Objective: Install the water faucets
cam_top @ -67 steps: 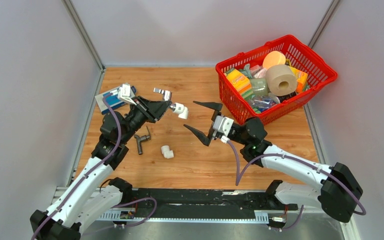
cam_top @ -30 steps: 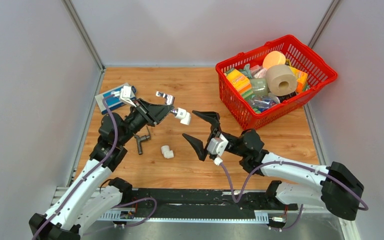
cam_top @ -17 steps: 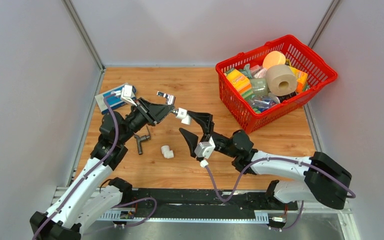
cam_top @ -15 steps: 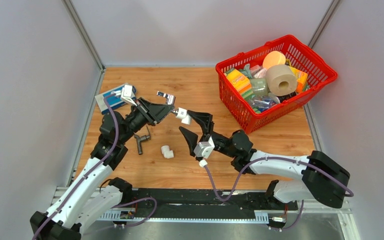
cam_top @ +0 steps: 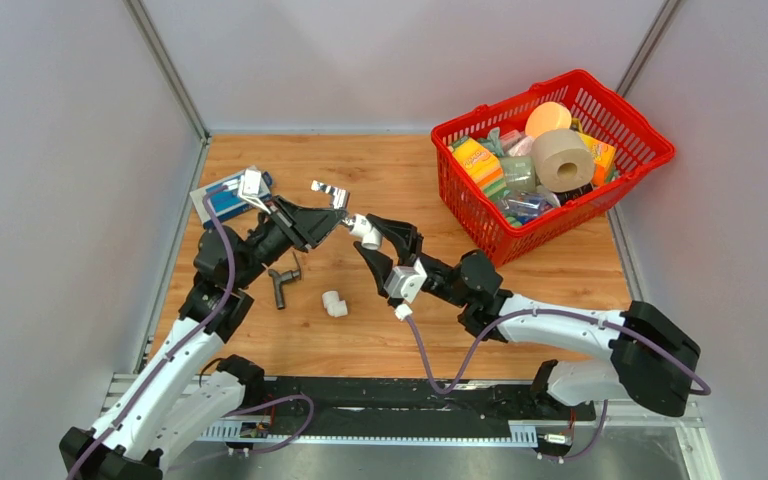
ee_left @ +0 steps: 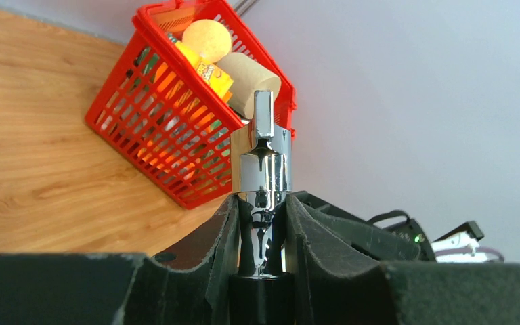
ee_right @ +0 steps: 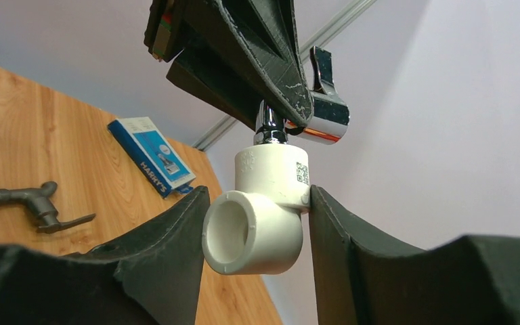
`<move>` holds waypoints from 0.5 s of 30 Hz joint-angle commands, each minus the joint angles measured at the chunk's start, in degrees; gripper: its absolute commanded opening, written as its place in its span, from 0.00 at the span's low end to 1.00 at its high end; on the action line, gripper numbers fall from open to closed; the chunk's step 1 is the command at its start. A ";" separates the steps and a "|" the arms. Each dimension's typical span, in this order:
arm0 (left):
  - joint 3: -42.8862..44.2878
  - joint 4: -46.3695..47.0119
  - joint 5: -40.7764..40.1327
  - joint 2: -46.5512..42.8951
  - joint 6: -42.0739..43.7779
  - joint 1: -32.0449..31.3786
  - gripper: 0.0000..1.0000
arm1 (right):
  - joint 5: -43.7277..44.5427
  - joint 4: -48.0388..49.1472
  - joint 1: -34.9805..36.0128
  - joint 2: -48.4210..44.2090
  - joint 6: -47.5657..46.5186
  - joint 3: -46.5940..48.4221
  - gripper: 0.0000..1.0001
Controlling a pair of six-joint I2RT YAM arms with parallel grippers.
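The left end effector (ee_left: 263,206) is clamped on the smooth chrome faucet (ee_left: 264,169), held above the wood-grain table (cam_top: 380,170). A white plastic elbow (ee_right: 264,210) sits on the faucet's stem. The right end effector (ee_right: 254,227) grips this elbow, its matte black fingers (ee_right: 169,257) pressing both sides. The dark grey L-shaped faucet (cam_top: 282,282) lies on the table.

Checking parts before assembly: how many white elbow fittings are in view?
2. One elbow, on the chrome faucet that the left end effector holds up; the other elbow lying on the table. The basket may hide more.
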 commanded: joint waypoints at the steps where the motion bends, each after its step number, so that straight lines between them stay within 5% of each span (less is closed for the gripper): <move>1: -0.63 9.00 7.51 -2.09 7.48 -0.59 0.00 | -5.61 -8.17 -0.23 -3.30 11.89 4.13 0.04; 8: -3.62 11.82 16.99 -4.11 27.07 -0.50 0.00 | -21.85 -20.03 -6.10 -4.19 30.95 11.15 0.00; 15: -8.37 17.18 27.97 -6.57 41.51 -0.59 0.00 | -36.20 -16.71 -15.51 -0.85 54.76 15.29 0.01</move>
